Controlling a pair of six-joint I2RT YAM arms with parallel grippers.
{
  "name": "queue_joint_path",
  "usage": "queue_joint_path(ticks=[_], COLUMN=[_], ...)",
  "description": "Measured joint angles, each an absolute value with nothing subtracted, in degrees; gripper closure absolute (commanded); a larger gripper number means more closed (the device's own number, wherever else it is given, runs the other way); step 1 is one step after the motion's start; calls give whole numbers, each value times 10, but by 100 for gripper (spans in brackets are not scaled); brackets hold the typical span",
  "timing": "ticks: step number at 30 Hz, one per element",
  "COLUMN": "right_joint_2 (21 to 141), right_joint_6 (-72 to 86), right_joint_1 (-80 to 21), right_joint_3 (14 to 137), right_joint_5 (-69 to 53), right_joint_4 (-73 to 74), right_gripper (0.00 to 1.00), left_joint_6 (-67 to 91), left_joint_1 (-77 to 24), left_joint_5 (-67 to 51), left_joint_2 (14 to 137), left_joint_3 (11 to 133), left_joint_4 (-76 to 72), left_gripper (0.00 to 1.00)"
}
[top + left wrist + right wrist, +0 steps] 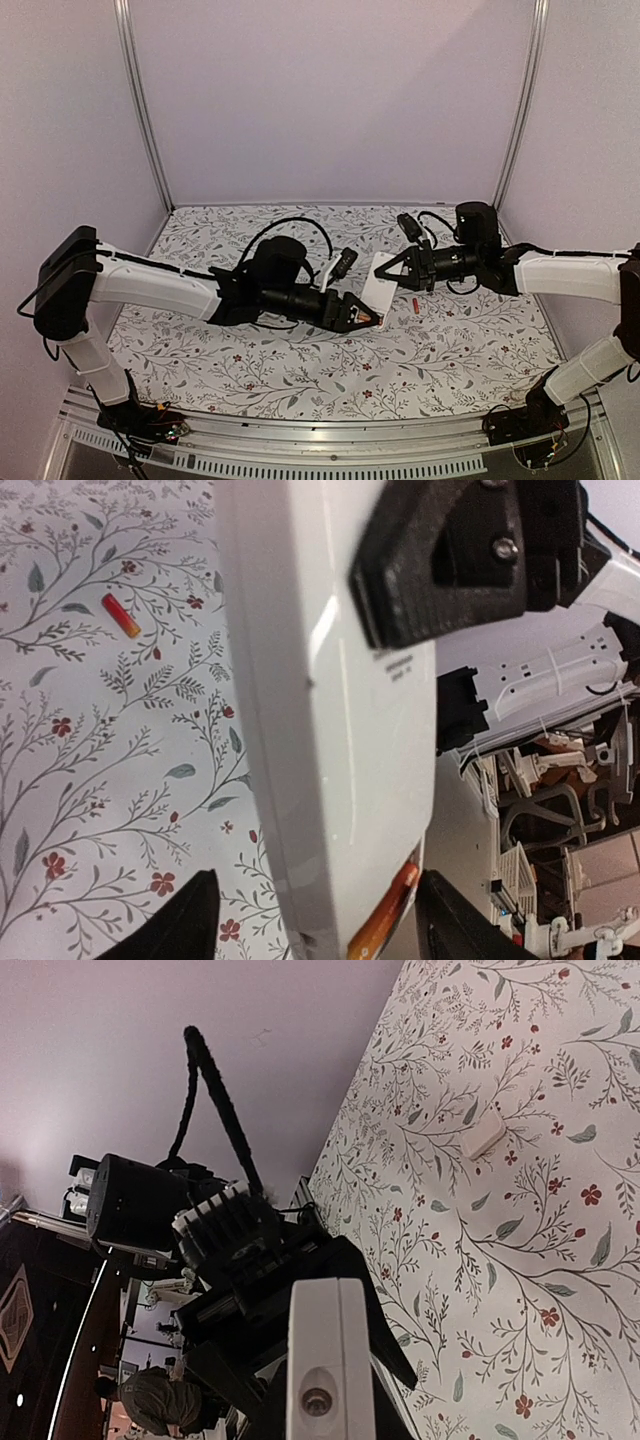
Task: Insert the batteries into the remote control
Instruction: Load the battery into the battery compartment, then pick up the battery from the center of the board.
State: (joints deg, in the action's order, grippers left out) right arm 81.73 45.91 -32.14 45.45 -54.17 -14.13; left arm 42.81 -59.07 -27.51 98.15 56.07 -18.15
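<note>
The right gripper (393,268) is clamped on the upper end of the remote control (381,285), one black finger (440,570) pressed flat on its white face. The remote hangs tilted above the table (300,370). The left gripper (365,318) straddles the remote's lower end. One finger lies against it, and cloth shows between the other finger (185,925) and the plastic, so it is not gripping. An orange-red streak (385,920) shows at the remote's lower edge; whether it is a battery or the label is unclear. One battery (121,616) lies loose on the floral cloth near the remote. A small white piece (483,1136) lies farther off.
</note>
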Motion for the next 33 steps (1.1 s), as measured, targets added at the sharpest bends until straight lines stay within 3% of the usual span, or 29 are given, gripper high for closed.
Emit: queue_joint_path(ticks=[4,8,15,24,33], right_joint_2=[806,780,722,617,571], right_joint_6=[456,445,421,387,395], right_joint_1=[-296,-230,-102,-11,64], right_joint_3=[451,431,404,385,379], right_joint_5=[-542,-541,-542,-528,-507], right_joint_4=[-130,-105,-38,26,43], right_gripper=[100,100,100,100,100], left_joint_6=[401,369,320,301,296], left_joint_1=[-587,-574,-556,-564,-604], left_joint_5=[-258,-227,-114,-40,-18], left_joint_2=[977,946,937,1106,1295], left_joint_3=[569,577,643,762,986], left_joint_4=[-152,-121,-67,4,83], left_gripper=[12,11,24,32,35])
